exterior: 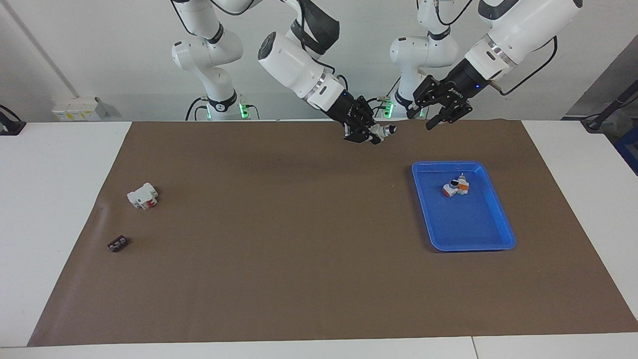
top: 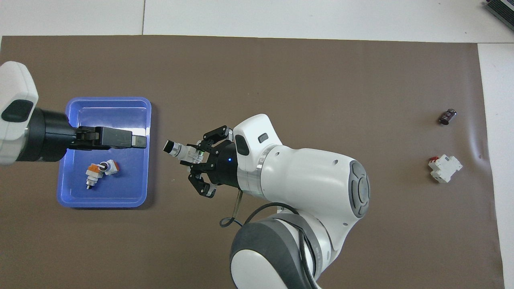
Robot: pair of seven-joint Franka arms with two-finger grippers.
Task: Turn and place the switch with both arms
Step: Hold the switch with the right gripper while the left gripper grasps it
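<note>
Left hand (exterior: 429, 110) hangs over the blue tray (exterior: 498, 219), fingers spread – approach squarely along the part's axis. Right hand (exterior: 366, 133) pinches the switch (exterior: 381, 132) above the counter; long axis roughly level, black knob end toward the left hand

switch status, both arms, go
Right tool shut on switch, up over the mat. Left tool open, beside it, apart from it. Gap between them unobstructed.

r tool (exterior: 373, 133) clamped, l tool (exterior: 423, 119) apart
</note>
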